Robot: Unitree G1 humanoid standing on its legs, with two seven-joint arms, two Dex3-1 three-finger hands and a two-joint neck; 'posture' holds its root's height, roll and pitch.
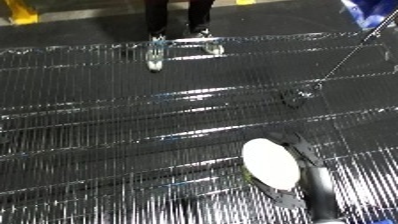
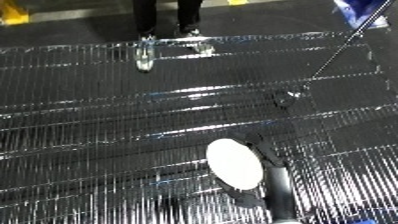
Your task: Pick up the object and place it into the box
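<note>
We see a white, smooth oval thing, but we are not sure if it is the thing to pick up. It sits low on the right, over the shiny silver wire mesh [image 1: 107, 130] that fills most of what we see. A dark shape hugs its right side and runs down to the bottom edge. That looks like the robot's right hand [image 1: 306, 167]. We cannot tell how the white thing goes with the hand, or if the hand is gripping anything. The left hand does not show. We cannot pick out the bin for sure, so we cannot say how far there is to go.
</note>
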